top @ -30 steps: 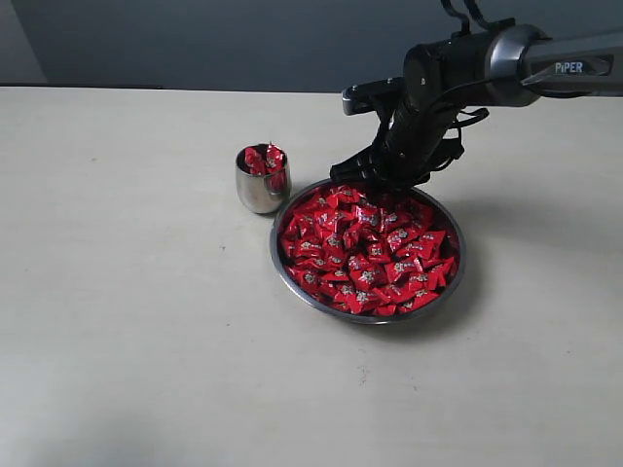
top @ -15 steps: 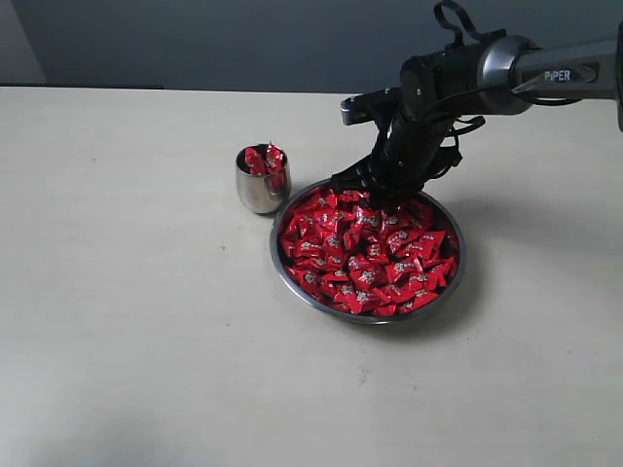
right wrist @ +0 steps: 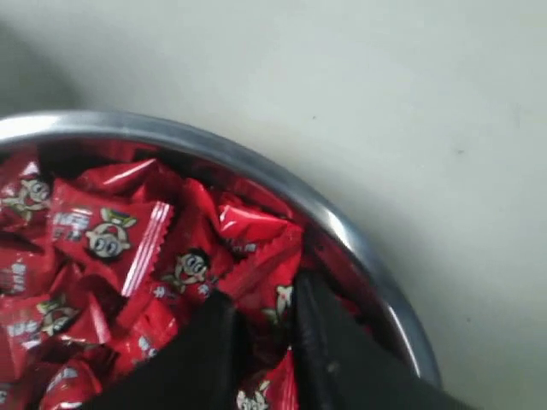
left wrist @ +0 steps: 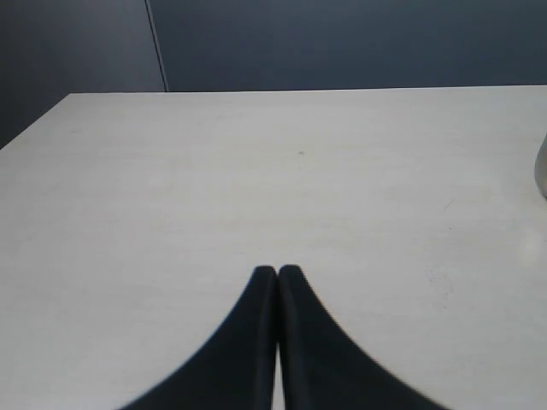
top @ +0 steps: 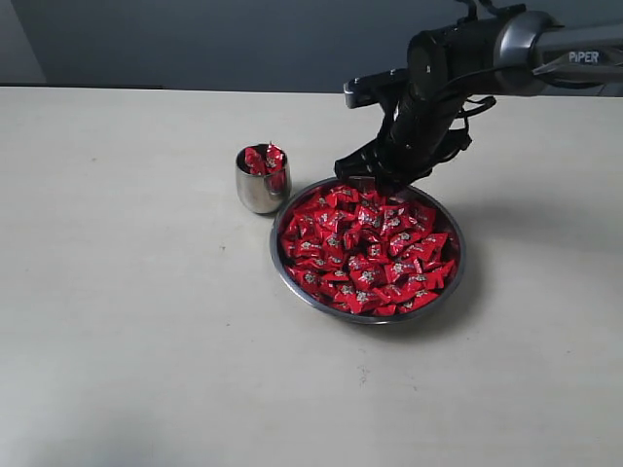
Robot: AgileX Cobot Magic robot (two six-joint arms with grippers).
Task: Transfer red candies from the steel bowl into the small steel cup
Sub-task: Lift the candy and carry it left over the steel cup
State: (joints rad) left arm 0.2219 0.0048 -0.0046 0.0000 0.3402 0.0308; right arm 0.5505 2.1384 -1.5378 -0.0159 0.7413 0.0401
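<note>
The steel bowl (top: 276,261) sits mid-table, heaped with red candies (top: 365,255). To its left stands the small steel cup (top: 257,192) with a few red candies (top: 264,159) poking above its rim. My right gripper (top: 375,185) hangs at the bowl's far edge. In the right wrist view, the right gripper (right wrist: 265,306) has its fingers pressed on either side of one red candy (right wrist: 273,290), close to the bowl's rim (right wrist: 256,166). My left gripper (left wrist: 278,272) is shut with nothing in it, over bare table; the exterior view does not show it.
The pale table (top: 146,331) stretches all round the bowl and cup. A dark wall (top: 243,39) runs behind the table's far edge. A sliver of a shiny object (left wrist: 542,171) shows at the edge of the left wrist view.
My right gripper's fingers have closed in among the candies at the bowl's far edge, and the arm has since risen slightly. The cup and bowl have stayed put.
</note>
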